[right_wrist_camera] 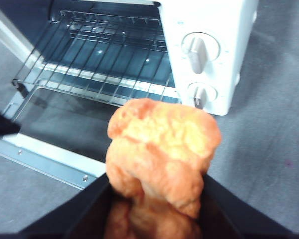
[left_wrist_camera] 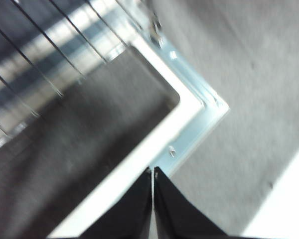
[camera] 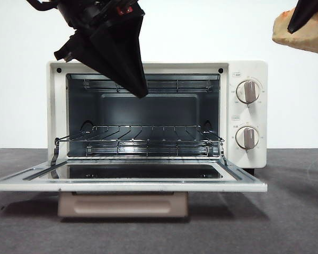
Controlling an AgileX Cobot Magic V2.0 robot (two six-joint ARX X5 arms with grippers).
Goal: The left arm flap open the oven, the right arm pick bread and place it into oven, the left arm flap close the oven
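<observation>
The cream-white oven (camera: 246, 71) stands open, its door (camera: 127, 182) folded down flat and the wire rack (camera: 138, 135) bare inside. It also shows in the right wrist view (right_wrist_camera: 209, 30). My left gripper (camera: 140, 92) hangs shut and empty in front of the oven's upper opening; in the left wrist view its tip (left_wrist_camera: 153, 172) is over a corner of the door (left_wrist_camera: 189, 119). My right gripper (camera: 294, 29) is shut on the golden-brown bread (camera: 307, 34), held high at the oven's upper right. The bread (right_wrist_camera: 162, 154) fills the right wrist view between the jaws.
The oven sits on a dark grey mat (camera: 291, 211) against a white backdrop. Two round knobs (camera: 247, 91) are on its right panel. The taupe handle (camera: 122, 203) hangs under the open door's front edge.
</observation>
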